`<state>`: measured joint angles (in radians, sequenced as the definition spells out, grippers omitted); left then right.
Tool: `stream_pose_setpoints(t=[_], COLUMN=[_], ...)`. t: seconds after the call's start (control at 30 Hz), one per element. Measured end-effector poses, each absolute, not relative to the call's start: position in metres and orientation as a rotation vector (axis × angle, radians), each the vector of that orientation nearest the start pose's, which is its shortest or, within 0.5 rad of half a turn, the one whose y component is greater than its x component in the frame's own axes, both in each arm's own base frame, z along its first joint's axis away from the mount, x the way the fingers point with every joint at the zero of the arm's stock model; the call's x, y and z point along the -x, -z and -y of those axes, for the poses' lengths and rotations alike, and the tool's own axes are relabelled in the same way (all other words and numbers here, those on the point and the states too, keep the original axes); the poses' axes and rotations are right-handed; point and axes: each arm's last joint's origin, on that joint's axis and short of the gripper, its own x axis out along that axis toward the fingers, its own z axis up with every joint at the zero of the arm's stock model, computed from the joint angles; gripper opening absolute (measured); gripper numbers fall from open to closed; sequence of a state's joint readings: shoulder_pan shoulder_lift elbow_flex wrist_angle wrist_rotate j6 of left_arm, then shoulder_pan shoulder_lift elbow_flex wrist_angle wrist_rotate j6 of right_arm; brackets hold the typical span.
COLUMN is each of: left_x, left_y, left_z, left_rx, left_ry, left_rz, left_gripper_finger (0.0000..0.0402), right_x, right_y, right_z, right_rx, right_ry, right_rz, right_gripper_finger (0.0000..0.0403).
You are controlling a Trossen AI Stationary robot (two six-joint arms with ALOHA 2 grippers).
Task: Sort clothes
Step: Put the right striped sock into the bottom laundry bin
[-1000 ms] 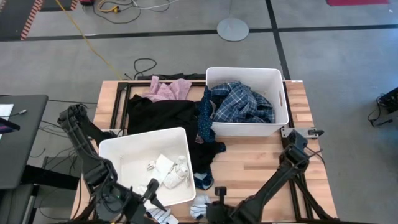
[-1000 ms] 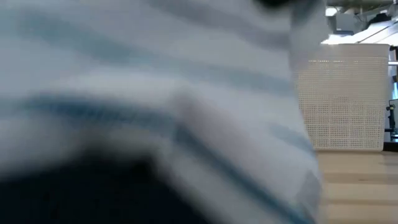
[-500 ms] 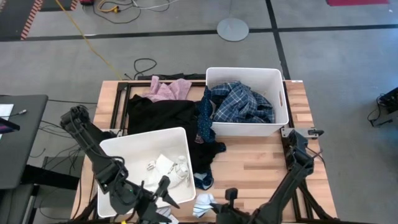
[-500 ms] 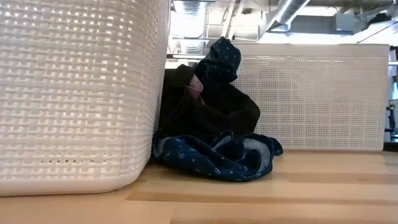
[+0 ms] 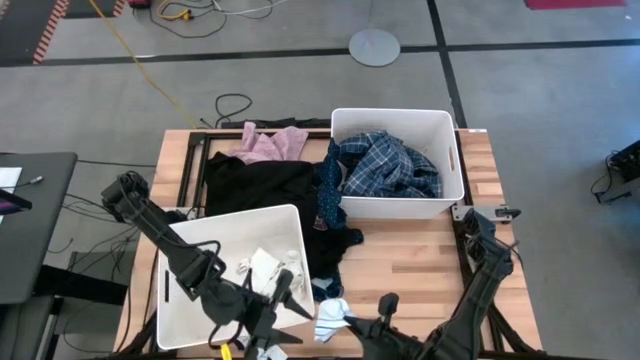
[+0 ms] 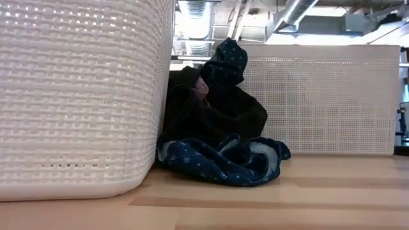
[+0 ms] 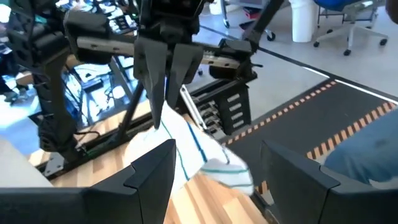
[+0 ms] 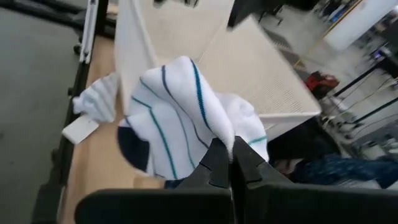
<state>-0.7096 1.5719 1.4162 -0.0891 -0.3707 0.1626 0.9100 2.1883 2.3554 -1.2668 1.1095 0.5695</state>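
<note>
While two bins (image 5: 395, 160) stand there, the right pincer (image 8: 227, 163) pinches one striped sock (image 8: 180, 112); the left pincer (image 7: 214, 171) gapes empty.

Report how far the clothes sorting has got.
Done: plaid shirt in the far bin; white socks in the near bin. In hand: right gripper shut on a striped sock. Left: black garment, pink garment, dark blue piece.

A sock (image 5: 331, 318) hangs just right of the near bin (image 5: 170, 300), front of the table (image 5: 420, 265).
</note>
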Motion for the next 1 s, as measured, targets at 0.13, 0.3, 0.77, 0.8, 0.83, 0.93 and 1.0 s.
stream_pose_setpoints(t=[0.13, 0.3, 0.77, 0.8, 0.83, 0.93, 1.0], left_x=[-0.289, -0.296, -0.307, -0.307, -0.306, -0.306, -0.306], left_y=[-0.368, -0.371, -0.367, -0.367, -0.366, -0.365, -0.365], left_z=[0.223, 0.214, 0.197, 0.196, 0.195, 0.194, 0.194], left_rx=[-0.279, -0.257, -0.220, -0.223, -0.234, -0.267, -0.281], left_ry=[0.337, 0.304, 0.220, 0.200, 0.187, 0.150, 0.134], left_rz=[-0.166, -0.140, -0.186, -0.191, -0.199, -0.208, -0.206], left_gripper_finger=[0.0227, 0.0227, 0.0225, 0.0223, 0.0220, 0.0198, 0.0172], right_x=[-0.289, -0.293, -0.312, -0.311, -0.311, -0.310, -0.309], right_y=[-0.357, -0.366, -0.369, -0.369, -0.369, -0.370, -0.371], right_z=[-0.327, -0.322, -0.307, -0.308, -0.308, -0.308, -0.309], right_rx=[0.403, 0.427, 0.491, 0.493, 0.493, 0.492, 0.493], right_ry=[0.351, 0.348, 0.410, 0.410, 0.410, 0.408, 0.405], right_rz=[-0.458, -0.444, -0.428, -0.429, -0.429, -0.427, -0.424], right_gripper_finger=[0.0001, 0.0001, 0.0001, 0.0001, 0.0001, 0.0001, 0.0001])
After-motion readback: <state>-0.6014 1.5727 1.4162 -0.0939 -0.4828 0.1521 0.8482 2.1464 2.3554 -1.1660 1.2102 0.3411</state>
